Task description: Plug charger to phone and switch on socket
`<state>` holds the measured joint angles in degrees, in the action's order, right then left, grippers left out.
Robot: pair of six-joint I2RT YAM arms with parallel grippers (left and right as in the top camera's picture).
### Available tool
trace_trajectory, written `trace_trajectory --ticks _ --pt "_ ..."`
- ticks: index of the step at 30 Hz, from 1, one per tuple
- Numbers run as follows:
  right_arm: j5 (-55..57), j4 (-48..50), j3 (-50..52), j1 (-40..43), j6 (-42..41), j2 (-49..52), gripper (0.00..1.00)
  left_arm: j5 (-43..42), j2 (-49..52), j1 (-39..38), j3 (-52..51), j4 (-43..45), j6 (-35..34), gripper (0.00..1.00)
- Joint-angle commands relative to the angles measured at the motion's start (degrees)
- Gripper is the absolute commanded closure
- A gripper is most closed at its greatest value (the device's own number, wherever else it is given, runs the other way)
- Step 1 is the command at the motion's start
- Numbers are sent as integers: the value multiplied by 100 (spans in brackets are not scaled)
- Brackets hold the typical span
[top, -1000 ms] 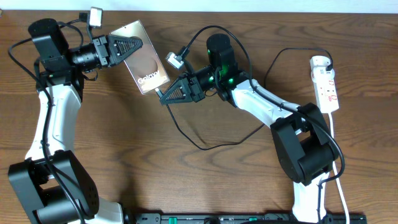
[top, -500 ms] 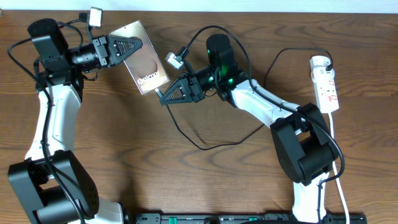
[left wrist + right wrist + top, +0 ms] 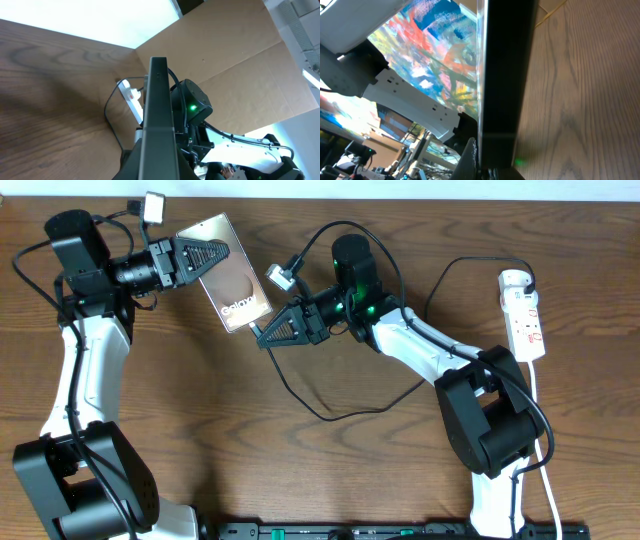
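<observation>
The phone (image 3: 240,288) is held above the far left-centre of the table (image 3: 200,400), tilted with its tan screen facing up. The left gripper (image 3: 222,254) is clamped on its far left edge. At the phone's near right corner, the right gripper (image 3: 262,335) pinches the plug end of the charger (image 3: 320,416); the tip itself is hidden. The cable loops right to the socket (image 3: 527,320) at the far right.
</observation>
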<state>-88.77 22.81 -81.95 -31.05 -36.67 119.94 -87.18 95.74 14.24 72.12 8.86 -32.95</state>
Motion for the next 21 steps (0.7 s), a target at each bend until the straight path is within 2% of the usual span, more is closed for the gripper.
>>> trace_trajectory --ticks 1,21 --pt "-57 39 -44 -11 96 -168 99 -286 -59 9 31 26 59 93" --pt "-11 146 -44 -11 92 -168 99 -52 -59 -184 15 -42 79 93"
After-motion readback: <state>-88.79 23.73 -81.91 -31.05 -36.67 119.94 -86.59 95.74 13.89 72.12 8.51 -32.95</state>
